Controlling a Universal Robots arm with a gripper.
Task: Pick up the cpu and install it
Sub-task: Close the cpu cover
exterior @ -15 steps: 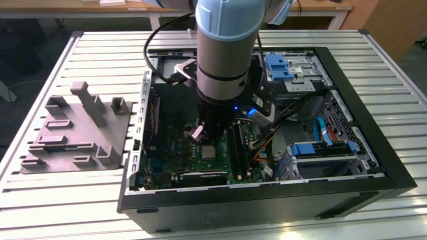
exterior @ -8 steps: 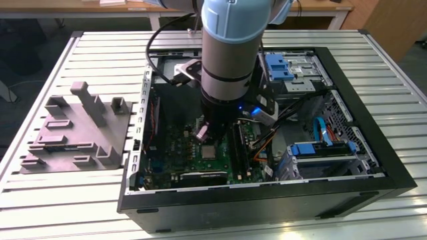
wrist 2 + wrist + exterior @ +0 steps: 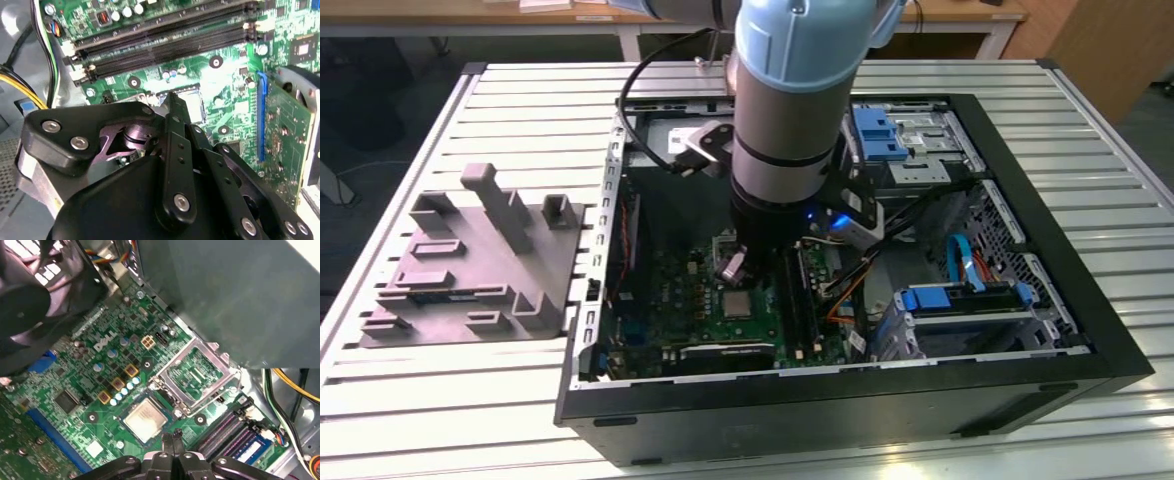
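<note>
A short word in big white letters (image 3: 105, 341) stands on the green motherboard (image 3: 80, 377). Tiny white marks sit all over this board, too small to read. A small white sticker (image 3: 94, 448) lies there too, its print unclear.

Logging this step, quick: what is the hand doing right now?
Hand: shut, holding nothing, fingertips together just above the cpu lying in its socket.

Even overhead room light in the exterior view; case (image 3: 1067, 330) interior dim, arm (image 3: 794, 110) shadowing the motherboard (image 3: 720, 310). Small blue LED glow on the wrist. First wrist view: blurred dark foreground masses, board sharp. Second wrist view: soft sheen on black linkage (image 3: 175, 165), mild blur.
</note>
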